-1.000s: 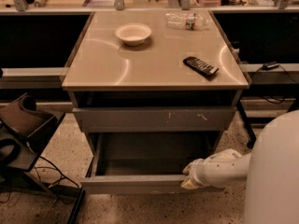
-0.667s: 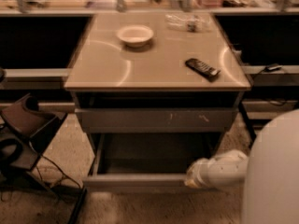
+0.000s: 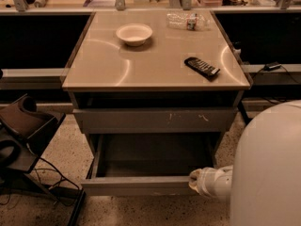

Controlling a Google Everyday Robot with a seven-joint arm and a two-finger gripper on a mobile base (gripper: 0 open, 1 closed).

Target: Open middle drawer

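Note:
The middle drawer [image 3: 141,185] is pulled out toward me below the cabinet top. Its plain grey front faces me and its smooth grey tray interior [image 3: 153,157] shows, with nothing in it. My gripper [image 3: 196,179], pale and at the end of the white arm [image 3: 270,168], is at the right end of the drawer front's top edge, touching it. Above it, the scratched grey drawer front [image 3: 155,120] stands shut. The lowest drawer is hidden behind the open one.
The cabinet top [image 3: 155,74] bears a white bowl [image 3: 134,34], a black remote [image 3: 201,67] and a clear plastic bottle [image 3: 187,20]. A dark chair with cables [image 3: 21,135] stands at the left. Speckled floor [image 3: 61,154] lies around the cabinet.
The whole view has not shifted. The drawer stays pulled out and the gripper stays at the right end of its front.

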